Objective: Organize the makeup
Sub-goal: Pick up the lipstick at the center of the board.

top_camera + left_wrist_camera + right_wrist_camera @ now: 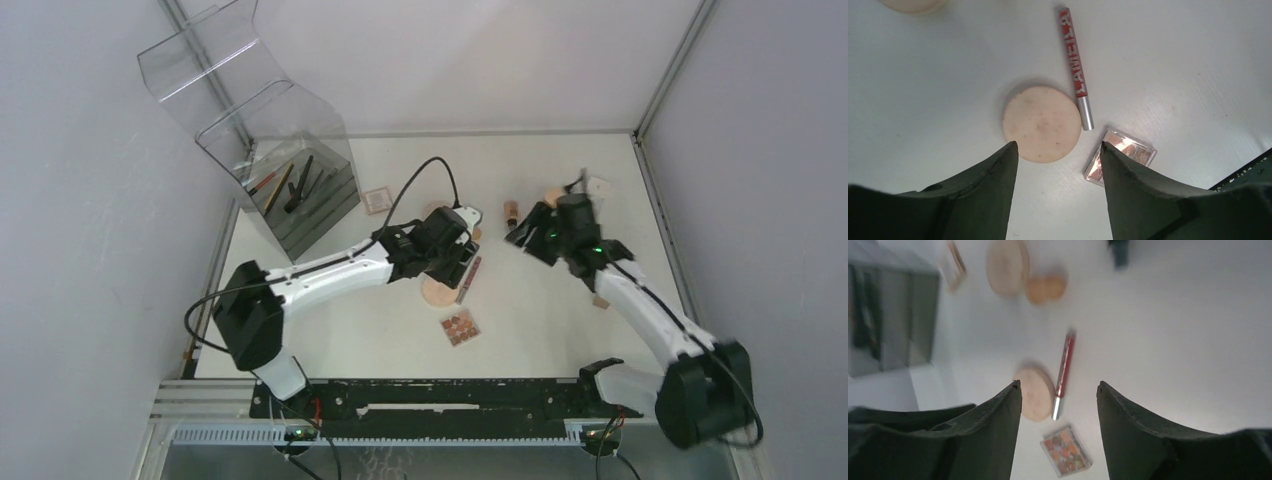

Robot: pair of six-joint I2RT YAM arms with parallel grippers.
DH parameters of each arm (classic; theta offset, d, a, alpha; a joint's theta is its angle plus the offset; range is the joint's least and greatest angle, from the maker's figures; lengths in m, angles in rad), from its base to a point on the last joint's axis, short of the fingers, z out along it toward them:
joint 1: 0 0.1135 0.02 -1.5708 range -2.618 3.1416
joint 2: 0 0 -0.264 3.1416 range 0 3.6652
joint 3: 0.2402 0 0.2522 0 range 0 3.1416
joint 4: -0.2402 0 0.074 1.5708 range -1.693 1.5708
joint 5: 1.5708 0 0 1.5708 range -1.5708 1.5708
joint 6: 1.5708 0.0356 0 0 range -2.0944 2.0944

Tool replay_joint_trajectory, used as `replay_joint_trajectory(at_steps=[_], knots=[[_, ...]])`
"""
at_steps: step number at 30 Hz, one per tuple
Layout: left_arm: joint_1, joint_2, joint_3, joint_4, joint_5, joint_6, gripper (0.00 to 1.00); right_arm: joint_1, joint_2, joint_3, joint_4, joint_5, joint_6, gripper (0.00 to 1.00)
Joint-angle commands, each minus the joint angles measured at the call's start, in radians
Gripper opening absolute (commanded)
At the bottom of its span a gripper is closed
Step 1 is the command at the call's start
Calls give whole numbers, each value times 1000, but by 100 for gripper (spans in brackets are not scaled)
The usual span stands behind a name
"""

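Observation:
The makeup lies scattered on the white table. A round peach powder disc (437, 292) (1042, 124) (1035, 392) lies beside a red pencil with a silver cap (468, 280) (1075, 65) (1063, 375). A clear square palette (461, 326) (1120, 156) (1066, 450) lies nearer the arm bases. My left gripper (460, 258) (1058, 145) hovers open over the disc's near edge, holding nothing. My right gripper (522, 238) (1058, 385) hangs open and empty, higher and to the right, looking toward the same group.
The clear organizer (290, 190) (893, 320) stands at the back left with several brushes and pencils inside. A square palette (377, 200), a tan bottle (511, 212), a sponge (553, 197) and a small square piece (597, 186) lie further back. A second disc (1007, 266) lies near my left arm.

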Motion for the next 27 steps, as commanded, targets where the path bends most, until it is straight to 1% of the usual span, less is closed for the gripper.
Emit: replay_joint_trajectory(at_steps=[1,4,7,10,14,19,21,23,25,26,27], knots=[[-27,89,74,62,17,-79,66,-196,-235,-25,-71,87,-107,64],[-40,179,126,61,-8,-86,65,-313,-322,-26,-114,68,-147,64],[-40,241,160,68,-26,-96,64,-372,-351,-26,-157,54,-172,64],[-41,301,191,77,-23,-111,62,-380,-348,-33,-177,48,-175,64],[-44,372,220,81,-35,-128,60,-379,-353,-49,-157,-5,-148,64],[-48,466,258,89,-38,-123,53,-379,-349,-55,-132,-37,-129,64],[-48,488,277,82,-38,-119,45,-379,-350,-54,-132,-36,-131,63],[-48,497,300,62,-60,-104,24,-378,-351,-55,-136,-32,-130,63],[-48,470,309,53,-66,-66,5,-379,-350,-54,-145,-27,-120,63],[-48,440,302,53,-73,-40,1,-378,-350,-55,-147,-26,-117,63],[-47,397,292,53,-82,-11,0,-378,-351,-55,-147,-26,-113,63]])
